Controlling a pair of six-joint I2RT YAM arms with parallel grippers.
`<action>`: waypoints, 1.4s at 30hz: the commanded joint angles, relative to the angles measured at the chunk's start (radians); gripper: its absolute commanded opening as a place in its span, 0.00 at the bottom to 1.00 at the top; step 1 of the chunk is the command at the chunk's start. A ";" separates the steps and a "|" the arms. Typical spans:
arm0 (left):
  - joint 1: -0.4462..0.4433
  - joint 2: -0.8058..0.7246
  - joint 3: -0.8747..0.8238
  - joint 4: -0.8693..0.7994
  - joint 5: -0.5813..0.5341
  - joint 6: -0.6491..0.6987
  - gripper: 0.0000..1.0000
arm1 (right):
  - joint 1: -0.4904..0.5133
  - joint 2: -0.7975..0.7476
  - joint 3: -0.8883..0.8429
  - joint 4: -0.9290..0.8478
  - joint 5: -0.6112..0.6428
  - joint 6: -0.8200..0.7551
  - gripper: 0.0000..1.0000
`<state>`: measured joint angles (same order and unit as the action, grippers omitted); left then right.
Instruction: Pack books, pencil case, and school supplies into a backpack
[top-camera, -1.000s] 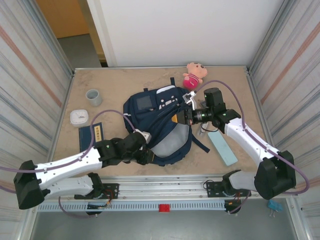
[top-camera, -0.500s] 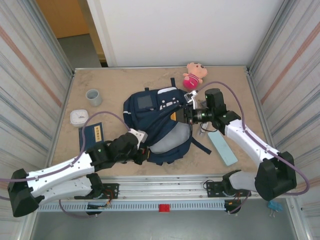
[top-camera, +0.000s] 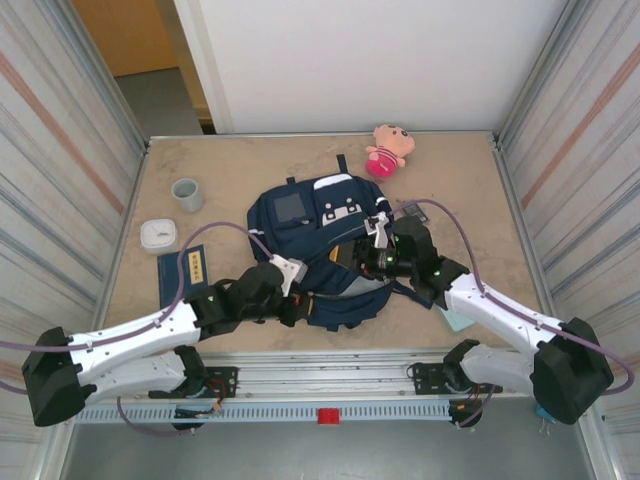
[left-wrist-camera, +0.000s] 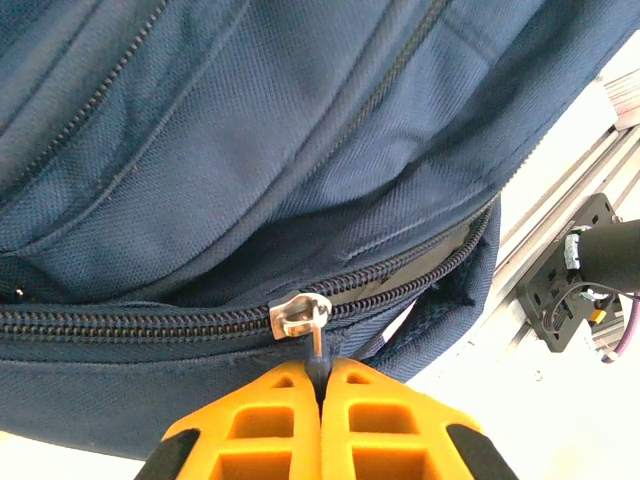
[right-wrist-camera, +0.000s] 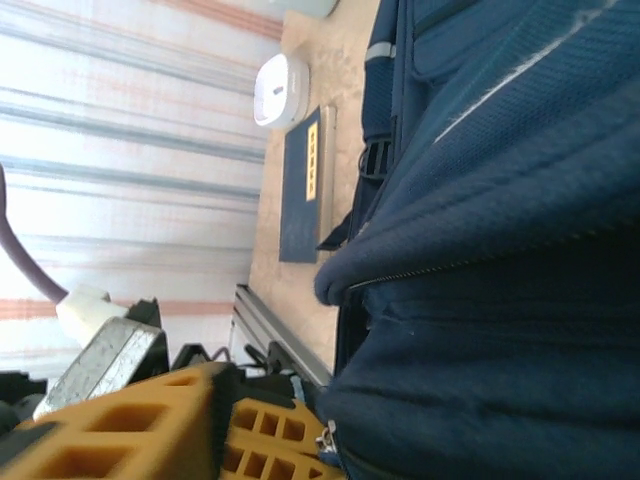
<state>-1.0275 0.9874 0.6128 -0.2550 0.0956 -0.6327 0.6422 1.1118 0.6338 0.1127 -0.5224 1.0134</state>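
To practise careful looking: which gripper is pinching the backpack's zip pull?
The left gripper: its orange fingers are shut on the metal zip pull. The right gripper sits apart, further along the backpack.

From my station I count one backpack (top-camera: 310, 228), one dark blue book (top-camera: 183, 272) and one teal pencil case (top-camera: 456, 320), of which I can see just a sliver. Around them I make out one grey cup (top-camera: 187, 194), one white rounded box (top-camera: 158, 234) and one pink plush toy (top-camera: 388, 150). On the backpack's zip I count one metal zipper pull (left-wrist-camera: 300, 313).
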 joint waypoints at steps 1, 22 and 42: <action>-0.002 -0.025 0.006 0.038 -0.041 -0.004 0.00 | 0.003 0.001 0.037 0.029 0.018 -0.003 0.30; 0.319 -0.097 -0.062 -0.093 -0.234 0.045 0.00 | -0.173 0.141 0.588 -0.308 -0.574 -0.306 0.12; 0.621 -0.023 -0.058 0.096 -0.128 0.155 0.00 | -0.185 0.147 0.713 -0.453 -0.680 -0.367 0.12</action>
<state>-0.4339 0.9565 0.5488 -0.1886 0.0124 -0.4931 0.4564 1.2827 1.2675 -0.3683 -1.0702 0.6899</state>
